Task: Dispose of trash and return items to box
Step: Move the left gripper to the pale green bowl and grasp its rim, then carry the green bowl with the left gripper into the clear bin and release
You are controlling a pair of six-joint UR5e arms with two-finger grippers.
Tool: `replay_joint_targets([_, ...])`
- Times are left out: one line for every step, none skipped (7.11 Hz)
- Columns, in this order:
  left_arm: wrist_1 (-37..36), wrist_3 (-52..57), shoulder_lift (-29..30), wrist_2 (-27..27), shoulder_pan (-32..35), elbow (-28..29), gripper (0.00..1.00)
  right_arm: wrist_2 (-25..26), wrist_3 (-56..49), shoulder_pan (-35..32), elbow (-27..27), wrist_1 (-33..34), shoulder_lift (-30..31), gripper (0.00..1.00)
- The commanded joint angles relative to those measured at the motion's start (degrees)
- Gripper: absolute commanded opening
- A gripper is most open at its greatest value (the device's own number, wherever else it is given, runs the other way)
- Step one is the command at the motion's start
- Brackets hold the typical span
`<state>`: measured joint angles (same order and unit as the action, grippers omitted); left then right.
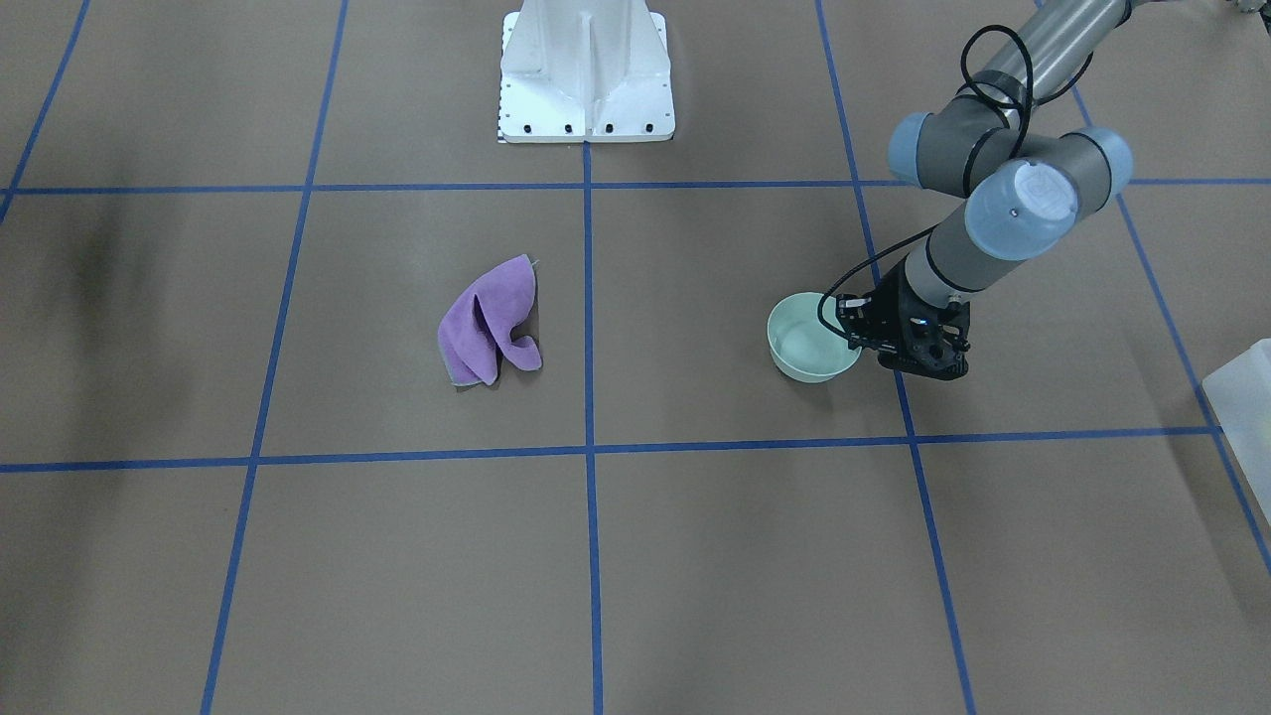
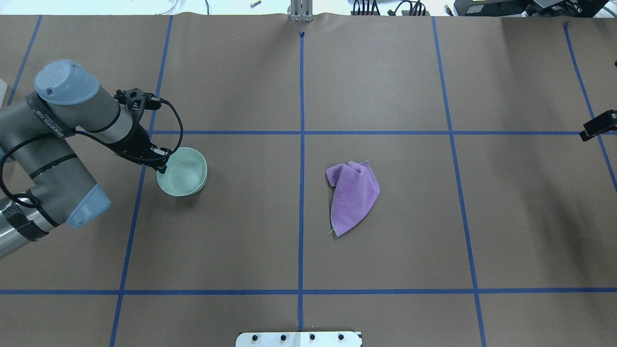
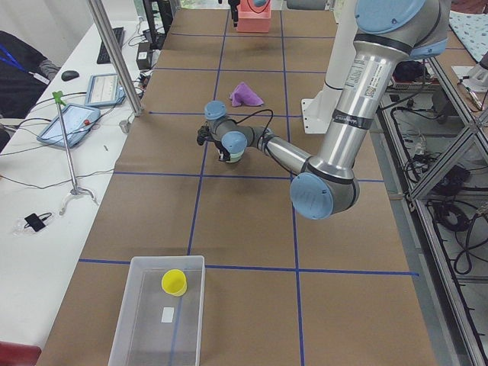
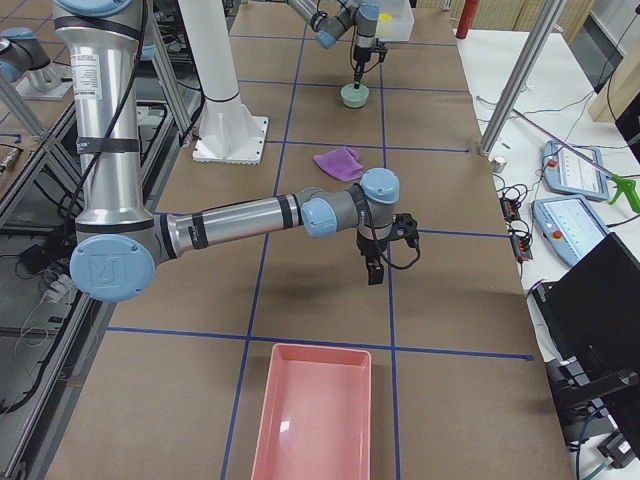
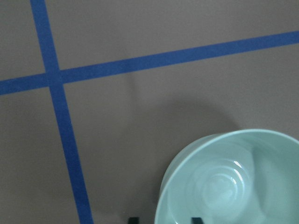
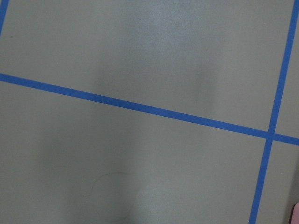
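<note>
L hand (image 5: 164, 219) is at the left-side rim of the mint bowl (image 2: 183, 171). Its fingers are spread w/ the rim wall between them, one tip inside and one outside, and not pinched as far as the wrist view shows. Bowl sits upright on the tabletop (image 2: 241, 241), in the robot's left half. The box (image 3: 160, 320) is at the tabletop's left end, well apart from the bowl, w/ a yellow cup (image 3: 174, 282) inside. Purple cloth (image 2: 354, 195) lies crumpled near centre, pink tray (image 4: 315, 410) at the right end. R hand (image 4: 374, 270) hangs over bare tabletop; can't tell if it's wide or narrow.

Step in hand, prob.: grab bowl by rim and carry it to the box. To do it well:
- Go deep enough that the pads cover a good band of wall, not just the lip.
- Close square to the rim so the curved wall doesn't slip out sideways.
- A one-sided grip means the far side will likely sag, so lift slow & keep the wrist vertical.
- Clear the box wall before lowering, then set down beside the cup, not on it.
</note>
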<state>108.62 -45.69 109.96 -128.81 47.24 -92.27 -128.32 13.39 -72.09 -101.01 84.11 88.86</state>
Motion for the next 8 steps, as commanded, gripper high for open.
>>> replay_joint_targets([-0.7, 1.1, -2.8, -8.1, 9.5, -2.5, 0.0, 0.0, 0.1, 0.0, 0.0, 0.0, 0.0, 1.0])
replay_joint_targets([-0.7, 5.6, -4.4, -11.9, 16.8, -2.4, 0.0, 0.0, 0.1, 0.0, 0.0, 0.0, 0.0, 1.0])
replay_joint_targets([-1.0, 13.4, -8.6, -12.3, 22.4, -1.3, 0.0, 0.0, 0.1, 0.0, 0.0, 0.0, 0.0, 1.0])
replay_joint_targets([-5.9, 26.0, -8.6, -12.3, 28.8, 3.2, 0.0, 0.0, 0.1, 0.0, 0.0, 0.0, 0.0, 1.0])
replay_joint_targets([-12.0, 39.8, -7.5, -11.6, 32.4, 7.7, 0.0, 0.0, 0.1, 0.0, 0.0, 0.0, 0.0, 1.0])
replay_joint_targets([-13.8, 47.1, -4.3, -10.6, 37.3, 13.6, 0.0, 0.0, 0.1, 0.0, 0.0, 0.0, 0.0, 1.0])
replay_joint_targets([-13.7, 55.4, -1.7, -9.1, 41.1, 21.3, 0.0, 0.1, 0.1, 0.0, 0.1, 0.0, 0.0, 1.0])
replay_joint_targets([-13.3, 63.7, 2.3, -8.7, 44.6, 31.0, 0.0, 0.1, 0.1, 0.0, 0.0, 0.0, 0.0, 1.0])
